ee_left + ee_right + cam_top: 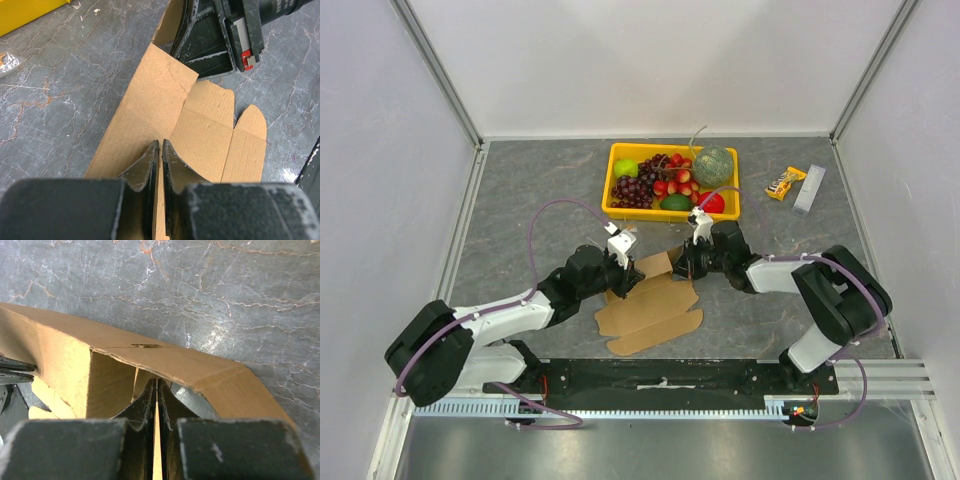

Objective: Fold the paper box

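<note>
- The box point(650, 305) lies on the desk point(520, 200) between the two arms, just in front of the yellow tray point(612, 185). Part of it is flat and one long side stands up.
- The left jaws are almost shut and pinch a thin edge of the card. The right jaws are almost shut too and pinch a flap by the raised side.
- If the arms pull away from each other, the card could rip or bend in the wrong spot.
- Both pinches are on thin card, so it could slip out. Then the raised side could flop back down.
- The two jaws are very near each other. A wrong turn could make them bump.
- The tray sits just behind the box. A push that way could knock it and the fruit.
- There is bare desk to the left and right of the box. The near side has less room, because the black bar point(660, 375) by the arm bases is near the flat flaps.
</note>
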{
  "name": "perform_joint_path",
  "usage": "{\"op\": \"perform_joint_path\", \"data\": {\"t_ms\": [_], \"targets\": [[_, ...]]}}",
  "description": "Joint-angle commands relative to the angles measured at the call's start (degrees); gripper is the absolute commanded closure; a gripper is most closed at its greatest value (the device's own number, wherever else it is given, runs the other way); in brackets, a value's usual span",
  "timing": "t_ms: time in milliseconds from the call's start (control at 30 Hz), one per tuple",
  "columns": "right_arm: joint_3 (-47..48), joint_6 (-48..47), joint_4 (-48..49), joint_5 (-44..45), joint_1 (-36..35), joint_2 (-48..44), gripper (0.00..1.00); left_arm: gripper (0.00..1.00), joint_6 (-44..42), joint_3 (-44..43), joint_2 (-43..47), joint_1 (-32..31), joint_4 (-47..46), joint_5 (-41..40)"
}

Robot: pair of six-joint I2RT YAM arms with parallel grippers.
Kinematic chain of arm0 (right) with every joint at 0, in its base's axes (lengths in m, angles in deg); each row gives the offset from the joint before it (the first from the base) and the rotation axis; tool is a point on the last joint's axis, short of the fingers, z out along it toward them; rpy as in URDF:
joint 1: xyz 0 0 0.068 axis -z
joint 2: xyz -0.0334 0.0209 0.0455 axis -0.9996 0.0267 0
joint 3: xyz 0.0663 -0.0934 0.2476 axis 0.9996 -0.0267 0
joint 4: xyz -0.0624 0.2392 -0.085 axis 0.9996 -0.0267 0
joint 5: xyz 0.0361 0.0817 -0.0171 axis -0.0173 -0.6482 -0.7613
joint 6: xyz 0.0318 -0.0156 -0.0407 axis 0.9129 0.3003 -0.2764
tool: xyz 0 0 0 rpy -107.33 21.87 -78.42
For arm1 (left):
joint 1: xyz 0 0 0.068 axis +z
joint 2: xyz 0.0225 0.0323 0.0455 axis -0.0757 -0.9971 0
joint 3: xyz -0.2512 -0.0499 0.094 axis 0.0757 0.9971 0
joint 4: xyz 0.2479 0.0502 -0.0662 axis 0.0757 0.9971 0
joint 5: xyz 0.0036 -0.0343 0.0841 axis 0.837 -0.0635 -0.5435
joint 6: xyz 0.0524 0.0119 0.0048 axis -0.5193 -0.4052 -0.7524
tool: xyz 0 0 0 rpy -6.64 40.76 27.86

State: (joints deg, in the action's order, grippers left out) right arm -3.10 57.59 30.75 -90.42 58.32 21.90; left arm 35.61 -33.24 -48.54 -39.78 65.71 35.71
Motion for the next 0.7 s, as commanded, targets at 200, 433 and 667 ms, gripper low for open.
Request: {"op": "perform_joint_path", "data": {"t_ms": [200, 433, 667], "targets": [[1.5, 1.1, 4.3, -4.2, -1.6, 5.9, 0.92, 0.88, -1.9, -1.1, -0.8, -0.1, 0.4, -0.5], [3.0, -2.3, -2.2, -0.8, -2.4, 3.9, 0.88, 0.88, -1.9, -1.1, -0.6, 0.0, 0.4, -0.9], [6.6, -11.0, -21.0, 13.2, -2.3, -11.4, 0.66, 0.88, -1.7, -1.1, -0.6, 0.0, 0.5, -1.6]]}}
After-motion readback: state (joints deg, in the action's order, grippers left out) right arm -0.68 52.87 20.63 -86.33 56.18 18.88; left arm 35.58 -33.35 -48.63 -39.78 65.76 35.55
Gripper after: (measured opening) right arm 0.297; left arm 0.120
